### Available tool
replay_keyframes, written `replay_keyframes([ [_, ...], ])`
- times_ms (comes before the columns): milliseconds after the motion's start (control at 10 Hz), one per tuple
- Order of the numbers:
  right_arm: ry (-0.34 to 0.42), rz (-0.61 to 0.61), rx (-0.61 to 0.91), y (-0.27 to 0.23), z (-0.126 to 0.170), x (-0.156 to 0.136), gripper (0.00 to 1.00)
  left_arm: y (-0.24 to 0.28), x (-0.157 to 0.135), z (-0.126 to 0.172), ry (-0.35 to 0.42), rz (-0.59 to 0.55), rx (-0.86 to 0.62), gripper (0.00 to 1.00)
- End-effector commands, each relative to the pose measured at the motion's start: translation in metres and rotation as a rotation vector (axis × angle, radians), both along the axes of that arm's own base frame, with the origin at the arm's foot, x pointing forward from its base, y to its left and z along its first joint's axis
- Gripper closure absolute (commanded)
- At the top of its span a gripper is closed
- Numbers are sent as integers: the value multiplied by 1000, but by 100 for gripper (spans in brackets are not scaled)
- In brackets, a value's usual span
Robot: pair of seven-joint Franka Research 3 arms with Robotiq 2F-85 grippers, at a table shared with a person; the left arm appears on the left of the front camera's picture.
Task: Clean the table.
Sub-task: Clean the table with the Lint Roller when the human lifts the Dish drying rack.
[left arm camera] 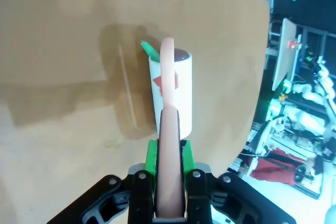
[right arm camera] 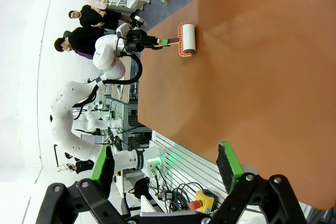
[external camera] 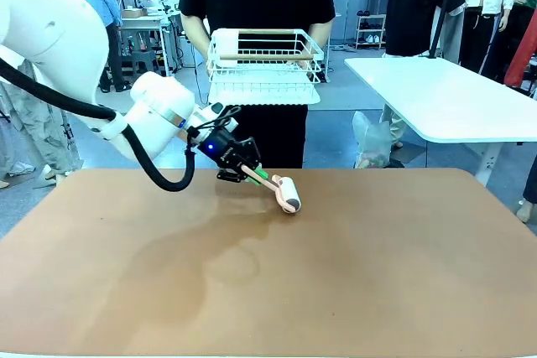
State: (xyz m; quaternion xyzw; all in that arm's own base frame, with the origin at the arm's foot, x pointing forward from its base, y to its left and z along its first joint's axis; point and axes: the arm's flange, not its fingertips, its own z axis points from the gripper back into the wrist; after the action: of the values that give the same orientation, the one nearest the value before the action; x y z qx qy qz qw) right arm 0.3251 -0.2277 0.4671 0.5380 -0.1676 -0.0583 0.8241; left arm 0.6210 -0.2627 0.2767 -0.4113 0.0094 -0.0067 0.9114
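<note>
A lint roller (external camera: 288, 193) with a pink handle and a white roll lies with its roll on the reddish-brown table (external camera: 352, 274), near the far edge at the middle. My left gripper (external camera: 252, 173) is shut on the roller's pink handle. In the left wrist view the handle runs up between the green pads of the left gripper (left arm camera: 169, 156) to the white roll (left arm camera: 181, 90), which rests on the table (left arm camera: 63, 51). My right gripper (right arm camera: 167, 163) stands open with nothing between its fingers, off the table's side, and it looks across the table (right arm camera: 262, 77) at the roller (right arm camera: 187, 39).
A person in black stands at the far side and holds a white wire basket (external camera: 264, 60) above the table's far edge. A smaller white table (external camera: 445, 94) stands at the back right. Other people stand farther off.
</note>
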Motion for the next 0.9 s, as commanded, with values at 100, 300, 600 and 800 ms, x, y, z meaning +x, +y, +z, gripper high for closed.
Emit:
replay_keyframes([
  [100, -20, 3, 12, -1, 4, -1, 0, -41, -16, -35, 84, -126, 94, 79],
  [300, -20, 3, 12, -1, 4, -1, 0, -60, -11, -27, 60, -143, 71, 79],
  [600, -20, 3, 12, -1, 4, -1, 0, -53, -8, 20, 41, -214, -18, 79],
  [800, -20, 3, 12, -1, 4, -1, 0, -20, -9, 53, 72, -216, -82, 79],
])
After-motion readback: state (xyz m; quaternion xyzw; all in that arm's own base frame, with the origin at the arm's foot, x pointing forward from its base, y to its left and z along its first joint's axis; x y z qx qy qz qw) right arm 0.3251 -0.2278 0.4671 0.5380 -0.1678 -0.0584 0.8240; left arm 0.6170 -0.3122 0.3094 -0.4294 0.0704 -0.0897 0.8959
